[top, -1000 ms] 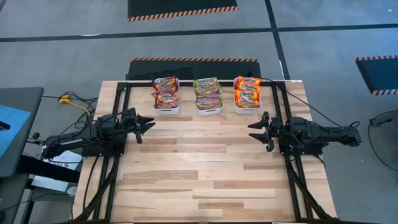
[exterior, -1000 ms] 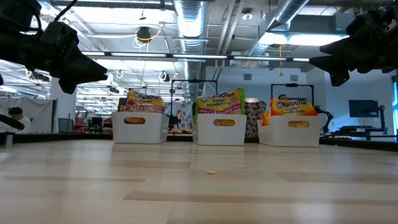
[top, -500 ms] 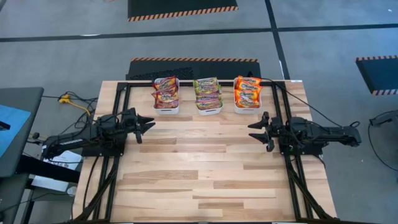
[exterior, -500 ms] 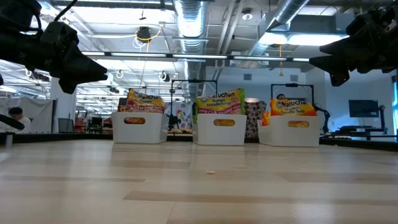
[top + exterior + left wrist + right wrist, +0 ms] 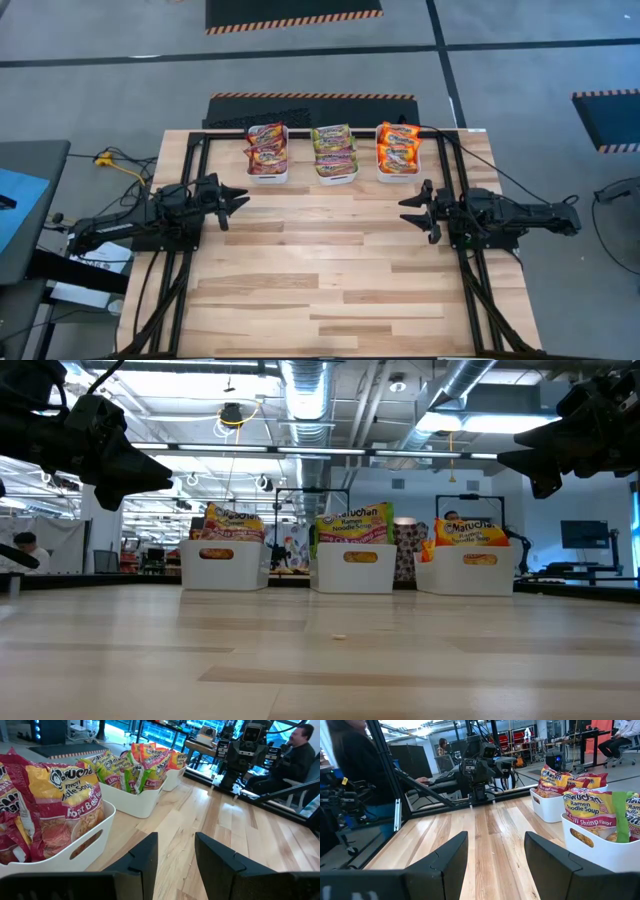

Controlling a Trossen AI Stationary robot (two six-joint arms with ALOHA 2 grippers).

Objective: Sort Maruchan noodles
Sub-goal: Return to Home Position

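The Maruchan noodle packets stand in three white bins along the table's far edge: red-edged ones in the left bin (image 5: 267,150), green-edged ones in the middle bin (image 5: 334,152), orange-edged ones in the right bin (image 5: 398,148). In the low view the same bins show as left bin (image 5: 223,565), middle bin (image 5: 355,566) and right bin (image 5: 466,569). My left gripper (image 5: 238,200) hovers open above the table's left side, empty. My right gripper (image 5: 408,212) hovers open above the right side, empty. Their gaps show in the wrist views, left gripper (image 5: 176,851), right gripper (image 5: 496,851).
Bare wooden tabletop (image 5: 330,260) stretches between the two arms and toward the near edge. A black frame (image 5: 200,135) borders the table behind the bins. People sit at desks beyond the table (image 5: 300,750).
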